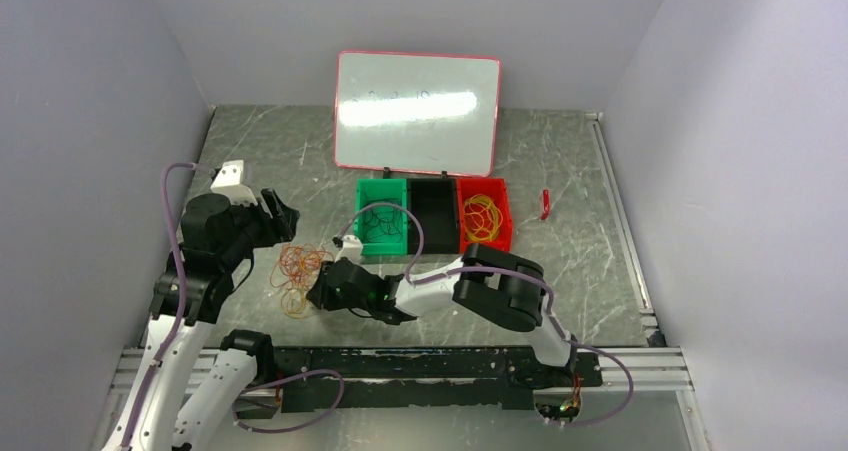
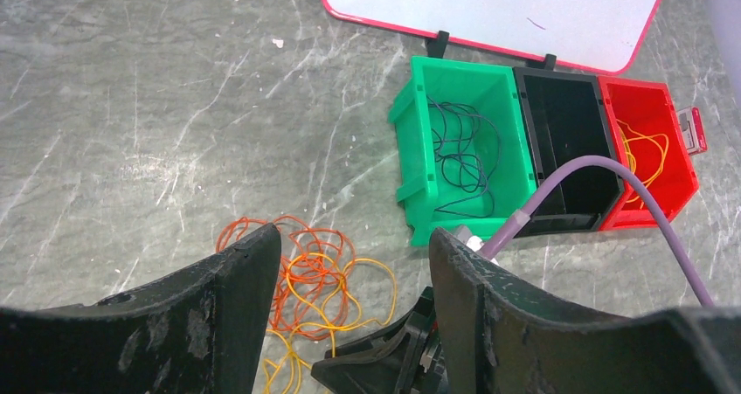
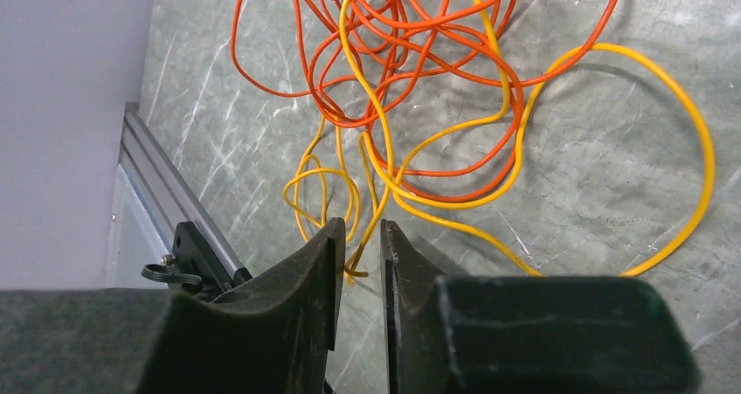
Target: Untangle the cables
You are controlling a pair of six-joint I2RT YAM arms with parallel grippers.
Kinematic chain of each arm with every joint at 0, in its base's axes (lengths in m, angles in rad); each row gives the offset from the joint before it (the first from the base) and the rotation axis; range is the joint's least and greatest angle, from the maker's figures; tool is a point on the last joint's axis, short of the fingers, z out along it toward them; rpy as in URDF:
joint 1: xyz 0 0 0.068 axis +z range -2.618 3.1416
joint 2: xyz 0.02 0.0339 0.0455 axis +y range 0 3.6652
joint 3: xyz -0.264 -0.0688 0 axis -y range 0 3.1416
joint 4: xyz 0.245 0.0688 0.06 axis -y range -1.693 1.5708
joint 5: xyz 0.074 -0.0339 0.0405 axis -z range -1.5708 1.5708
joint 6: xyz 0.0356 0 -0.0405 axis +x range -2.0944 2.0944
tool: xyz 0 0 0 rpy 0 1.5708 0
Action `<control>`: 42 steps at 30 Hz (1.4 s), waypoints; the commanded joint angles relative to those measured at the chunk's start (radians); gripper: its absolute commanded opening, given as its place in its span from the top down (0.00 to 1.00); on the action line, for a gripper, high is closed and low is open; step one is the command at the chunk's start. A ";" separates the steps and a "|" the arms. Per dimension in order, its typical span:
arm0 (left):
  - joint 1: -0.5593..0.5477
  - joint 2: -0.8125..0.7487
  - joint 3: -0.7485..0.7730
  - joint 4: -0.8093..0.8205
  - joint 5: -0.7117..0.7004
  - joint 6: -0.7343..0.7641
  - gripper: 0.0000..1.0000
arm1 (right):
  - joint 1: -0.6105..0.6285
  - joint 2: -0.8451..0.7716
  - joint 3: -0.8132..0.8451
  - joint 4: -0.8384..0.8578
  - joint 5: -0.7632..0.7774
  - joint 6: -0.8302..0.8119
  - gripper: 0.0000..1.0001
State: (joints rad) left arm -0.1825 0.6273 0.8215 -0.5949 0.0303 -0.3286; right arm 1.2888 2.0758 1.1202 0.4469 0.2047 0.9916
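Observation:
A tangle of orange-red and yellow cables [image 1: 300, 276] lies on the grey table left of the bins, and also shows in the left wrist view [image 2: 315, 280] and the right wrist view [image 3: 419, 79]. My right gripper [image 1: 318, 296] sits low at the tangle's near right edge. Its jaws [image 3: 360, 232] stand a narrow gap apart, with the end of a yellow cable [image 3: 612, 48] lying in that gap, not pinched. My left gripper [image 1: 285, 216] hovers open above the tangle's far left side, nothing between its fingers [image 2: 354, 241]. Black cables [image 2: 463, 149] lie in the green bin, yellow ones [image 2: 647, 154] in the red bin.
A green bin [image 1: 385, 248], a black bin [image 1: 433, 241] and a red bin [image 1: 487, 243] stand side by side mid-table. A white board with a red frame [image 1: 415, 111] leans behind them. A small red object [image 1: 545, 203] lies to the right of the bins.

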 commanded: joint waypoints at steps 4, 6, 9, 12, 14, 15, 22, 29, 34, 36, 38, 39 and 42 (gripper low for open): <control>-0.006 -0.011 -0.008 0.029 0.012 0.007 0.32 | 0.006 -0.010 0.004 0.021 0.028 -0.019 0.85; -0.006 -0.014 -0.008 0.031 0.011 0.006 0.32 | 0.006 -0.031 0.000 0.014 0.051 -0.046 0.88; -0.006 -0.009 -0.012 0.034 0.011 0.005 0.32 | 0.007 -0.066 -0.011 0.001 0.085 -0.093 0.92; -0.006 -0.004 -0.006 0.028 0.012 0.007 0.32 | 0.007 -0.112 -0.019 -0.002 0.102 -0.153 0.95; -0.006 -0.005 -0.006 0.030 0.012 0.006 0.32 | 0.006 -0.135 -0.018 -0.009 0.100 -0.198 0.97; -0.006 -0.007 -0.005 0.030 0.011 0.006 0.32 | 0.006 -0.149 -0.014 -0.020 0.109 -0.224 0.97; -0.006 -0.027 0.014 0.014 -0.002 -0.009 0.31 | -0.029 -0.270 -0.028 -0.098 0.103 -0.363 1.00; -0.006 -0.103 0.037 -0.009 -0.022 -0.010 0.25 | -0.116 -0.371 -0.008 -0.184 -0.090 -0.493 1.00; -0.006 -0.162 0.032 -0.004 0.008 -0.015 0.20 | -0.208 -0.366 0.175 -0.416 -0.250 -0.620 1.00; -0.006 -0.178 0.033 0.005 0.020 -0.006 0.19 | -0.241 -0.359 0.234 -0.500 -0.324 -0.640 1.00; -0.006 -0.191 0.032 0.014 0.016 0.007 0.17 | -0.256 -0.343 0.307 -0.574 -0.373 -0.679 1.00; -0.006 -0.198 0.033 0.017 0.010 0.014 0.16 | -0.258 -0.330 0.347 -0.615 -0.393 -0.703 1.00; -0.006 -0.213 0.038 0.025 -0.006 0.032 0.12 | -0.259 -0.284 0.488 -0.747 -0.419 -0.775 1.00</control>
State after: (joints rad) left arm -0.1825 0.4366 0.8238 -0.6025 0.0284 -0.3279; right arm 1.0248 1.7432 1.4693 -0.0856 -0.1017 0.3443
